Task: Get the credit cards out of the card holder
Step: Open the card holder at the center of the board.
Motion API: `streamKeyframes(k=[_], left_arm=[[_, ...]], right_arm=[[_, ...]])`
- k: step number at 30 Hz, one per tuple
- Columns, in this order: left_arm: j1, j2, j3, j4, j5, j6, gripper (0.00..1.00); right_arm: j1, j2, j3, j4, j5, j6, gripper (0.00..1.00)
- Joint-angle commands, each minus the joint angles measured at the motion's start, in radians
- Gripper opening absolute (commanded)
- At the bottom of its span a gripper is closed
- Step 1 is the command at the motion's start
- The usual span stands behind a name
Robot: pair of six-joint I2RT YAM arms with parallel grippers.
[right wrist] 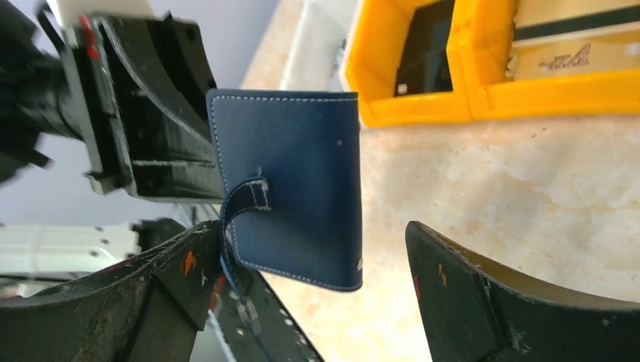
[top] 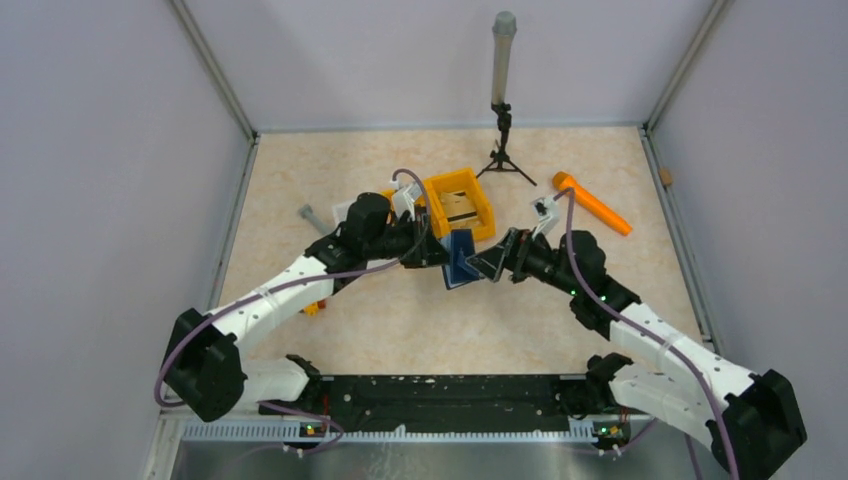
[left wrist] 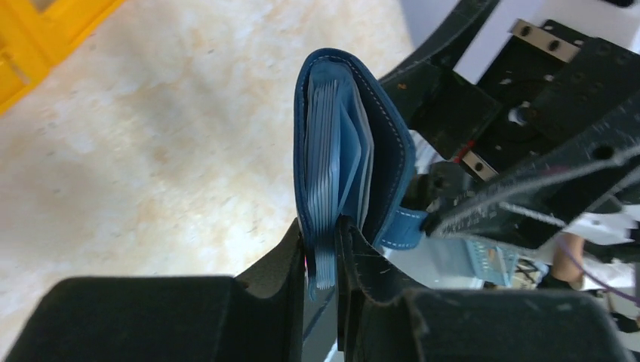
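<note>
The navy card holder (top: 462,258) hangs upright above the table between both grippers. My left gripper (left wrist: 323,234) is shut on the edge of its pale blue pocket leaves, and the holder (left wrist: 355,151) is slightly agape. My right gripper (right wrist: 309,249) is open, its fingers either side of the holder's lower edge (right wrist: 294,181); one finger (right wrist: 177,279) is next to the closing strap. A tan credit card (right wrist: 573,56) lies in the yellow bin. A pale grey card-like piece (left wrist: 487,260) shows below the strap; I cannot tell what holds it.
The yellow two-compartment bin (top: 482,228) stands just behind the grippers, with a black block (right wrist: 426,53) in one compartment. A small tripod with a grey tube (top: 503,100) stands at the back. An orange-handled tool (top: 592,203) lies at the right, and a small orange block (top: 313,308) under the left arm.
</note>
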Motion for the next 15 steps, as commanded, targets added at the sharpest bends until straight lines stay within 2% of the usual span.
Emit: streamKeyframes(k=[1,5,10,13,15], left_arm=[[-0.003,0.036,0.072,-0.157,-0.062,0.096,0.00],[-0.005,0.057,0.073,-0.156,-0.066,0.094,0.00],[-0.006,0.064,0.068,-0.169,-0.078,0.094,0.00],[-0.007,0.060,0.058,-0.156,-0.073,0.086,0.00],[-0.007,0.061,0.055,-0.153,-0.073,0.084,0.00]], right_arm=[[0.089,0.062,-0.005,-0.010,0.056,-0.153,0.92],[0.188,0.106,0.022,-0.010,0.151,-0.196,0.93],[0.224,0.140,0.049,-0.036,0.200,-0.226,0.94],[0.249,0.166,0.075,-0.089,0.280,-0.241,0.94],[0.274,0.184,0.097,-0.110,0.312,-0.254,0.90]])
